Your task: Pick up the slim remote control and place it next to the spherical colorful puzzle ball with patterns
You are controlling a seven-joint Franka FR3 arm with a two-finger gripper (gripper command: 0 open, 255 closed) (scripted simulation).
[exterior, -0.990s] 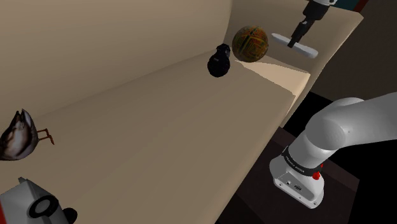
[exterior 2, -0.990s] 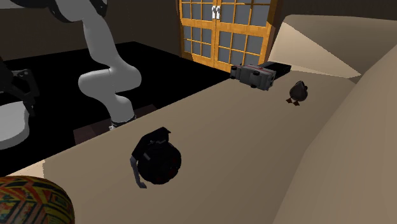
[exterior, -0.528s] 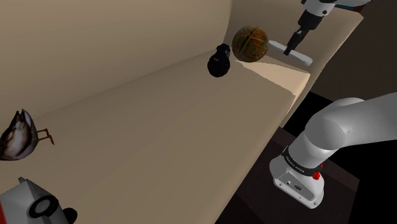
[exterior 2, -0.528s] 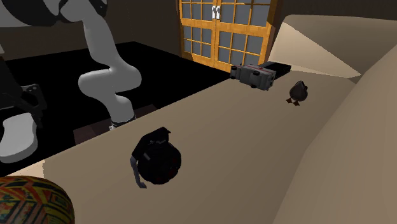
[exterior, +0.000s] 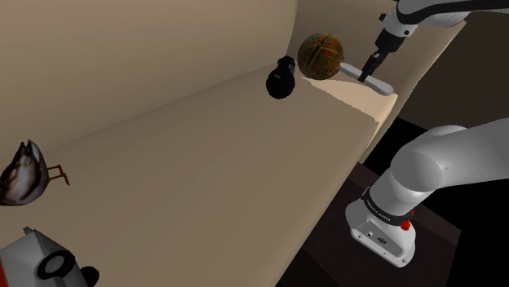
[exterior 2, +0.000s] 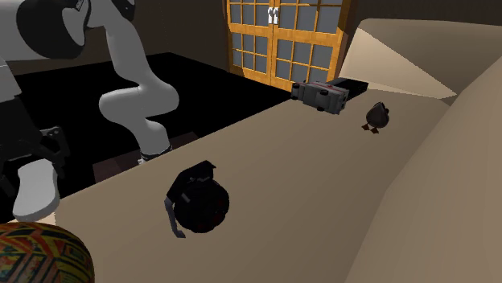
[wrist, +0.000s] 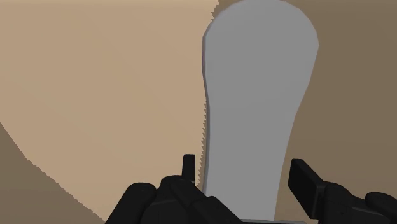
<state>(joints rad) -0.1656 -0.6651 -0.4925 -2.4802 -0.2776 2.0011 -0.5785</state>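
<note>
The tan couch is the biggest thing here, with a smooth matte seat and a back that curves upward. Beyond its edge is a black area, then an orange door made of small panes. The black thing on the seat is round and lumpy. Near it sits the ball, a sphere banded in orange, red and green. My gripper is open around the remote, a plain grey, flat slab with one rounded end. It lies low, just beside the ball at the seat's end.
</note>
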